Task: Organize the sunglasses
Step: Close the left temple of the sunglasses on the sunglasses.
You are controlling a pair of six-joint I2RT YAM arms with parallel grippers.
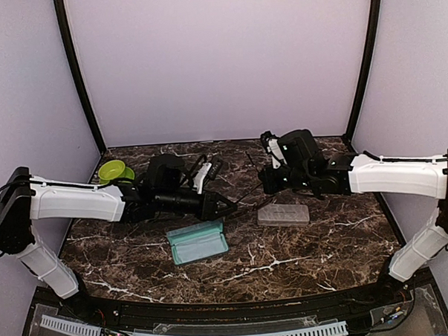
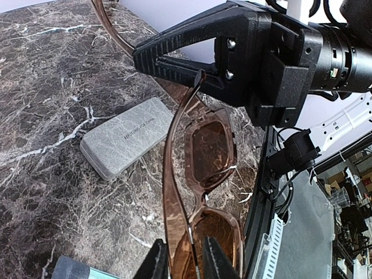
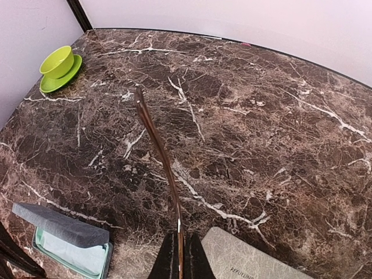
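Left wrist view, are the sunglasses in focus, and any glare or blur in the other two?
Left wrist view: the sunglasses are sharp, with a small white glint on the frame; the left fingers at the bottom edge look soft. Right wrist view: marble table crisp, a thin highlight along the temple arm. Top external view: even light, lilac cast, thin frame barely resolved.

Left arm [image 1: 77,203], right arm [image 1: 395,175]: white shell links, black joints, black shoulder blocks at 9 and 3 o'clock in the top view. Thin black cable [image 1: 402,159] on the right arm's white link. Right gripper [image 2: 142,58]: black wedge fingers, ribbed edges, 2 silver screws [image 2: 231,43], boxy black mount at 3 o'clock. Left gripper [image 2: 185,263]: 2 blunt black tips.
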